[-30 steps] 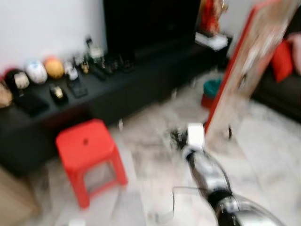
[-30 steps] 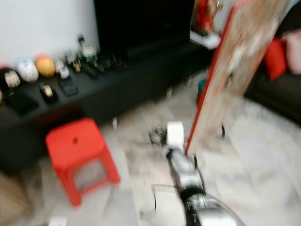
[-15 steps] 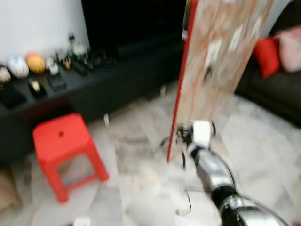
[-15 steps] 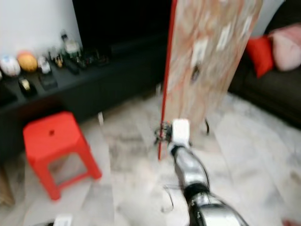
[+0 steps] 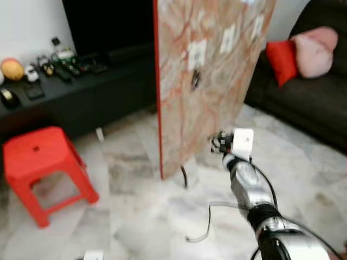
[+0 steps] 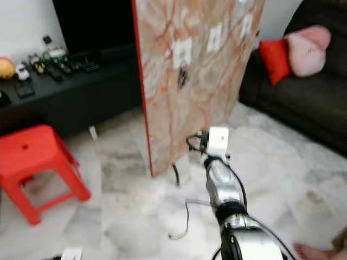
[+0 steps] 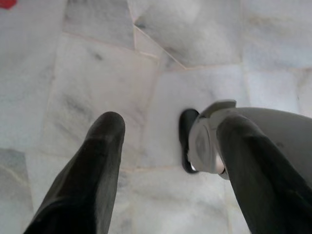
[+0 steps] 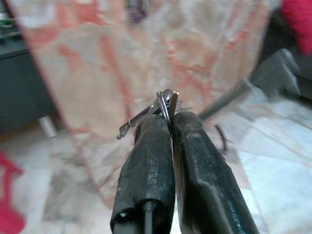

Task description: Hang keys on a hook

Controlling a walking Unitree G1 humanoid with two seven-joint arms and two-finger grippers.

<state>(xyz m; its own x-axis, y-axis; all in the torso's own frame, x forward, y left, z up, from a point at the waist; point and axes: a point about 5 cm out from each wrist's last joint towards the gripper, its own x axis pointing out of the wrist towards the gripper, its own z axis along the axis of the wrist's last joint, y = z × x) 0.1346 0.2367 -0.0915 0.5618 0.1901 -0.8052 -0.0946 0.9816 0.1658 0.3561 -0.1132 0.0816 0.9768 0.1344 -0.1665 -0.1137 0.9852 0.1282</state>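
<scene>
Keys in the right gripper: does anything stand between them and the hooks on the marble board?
Nothing visible does. The right gripper pinches the keys in open air, short of the marble board, whose hooks sit higher up.

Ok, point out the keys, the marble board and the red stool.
keys [image 8: 165, 103]: right wrist view, on the ring at the right gripper's fingertips.
marble board [image 5: 211, 81]: left eye view, on its veined face.
red stool [image 5: 33, 151]: left eye view, on its seat.
</scene>
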